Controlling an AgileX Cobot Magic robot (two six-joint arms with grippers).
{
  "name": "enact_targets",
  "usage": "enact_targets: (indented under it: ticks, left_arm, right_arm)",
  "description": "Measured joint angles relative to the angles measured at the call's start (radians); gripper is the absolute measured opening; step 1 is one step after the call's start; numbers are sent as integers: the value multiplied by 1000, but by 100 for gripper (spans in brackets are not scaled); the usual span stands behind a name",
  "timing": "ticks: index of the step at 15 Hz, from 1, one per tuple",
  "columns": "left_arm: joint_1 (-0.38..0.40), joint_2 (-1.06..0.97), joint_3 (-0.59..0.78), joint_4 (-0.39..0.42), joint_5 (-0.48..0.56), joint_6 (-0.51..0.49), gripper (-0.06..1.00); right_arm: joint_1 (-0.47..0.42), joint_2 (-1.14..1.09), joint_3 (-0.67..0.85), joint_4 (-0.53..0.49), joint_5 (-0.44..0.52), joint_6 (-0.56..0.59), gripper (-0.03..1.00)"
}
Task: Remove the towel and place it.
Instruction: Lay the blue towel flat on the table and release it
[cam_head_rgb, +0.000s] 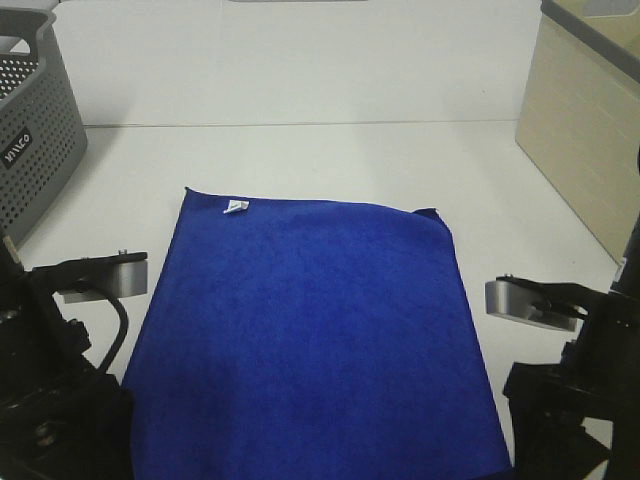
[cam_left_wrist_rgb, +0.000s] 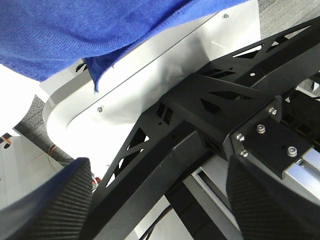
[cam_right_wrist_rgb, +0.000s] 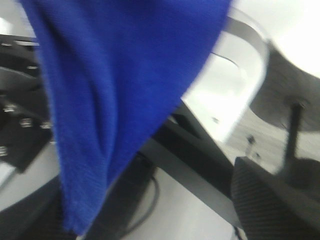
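Observation:
The royal-blue towel (cam_head_rgb: 310, 330) lies spread flat on the white table (cam_head_rgb: 320, 150), its small white tag (cam_head_rgb: 236, 206) near the far left corner. Its near edge hangs over the table's front edge. Both arms sit low at the front, left arm (cam_head_rgb: 60, 370) and right arm (cam_head_rgb: 570, 380), on either side of the towel. In the left wrist view my left gripper (cam_left_wrist_rgb: 160, 200) is open and empty, with a hanging towel corner (cam_left_wrist_rgb: 95, 70) ahead of it. In the blurred right wrist view my right gripper (cam_right_wrist_rgb: 150, 210) looks open, the hanging towel (cam_right_wrist_rgb: 115, 85) close in front of it.
A grey perforated basket (cam_head_rgb: 35, 120) stands at the far left of the table. A beige box (cam_head_rgb: 590, 130) stands at the far right. Black frame struts (cam_left_wrist_rgb: 210, 110) under the table fill the left wrist view.

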Motion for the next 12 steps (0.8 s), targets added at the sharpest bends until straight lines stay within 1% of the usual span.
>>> enact_targets:
  ticks: [2,3,5,7,9,10,12]
  left_arm:
    - [0,0,0,1,0,0,70]
    - [0,0,0,1,0,0,70]
    - [0,0,0,1,-1,0,70]
    - [0,0,0,1,-2,0,71]
    - [0,0,0,2,-10,0,71]
    - [0,0,-6,11,-14,0,71]
    - [0,0,-52,51,-14,0,71]
  right_arm:
    - [0,-33,0,146,1,-100,75]
    - [0,-40,0,203,1,-140,75]
    - [0,-44,0,245,2,-177,75]
    - [0,-44,-4,226,2,-182,75]
    - [0,-44,-61,168,-2,-184,75]
    - [0,-44,-95,154,-6,-175,75]
    - [0,-44,-180,135,-32,-120,75]
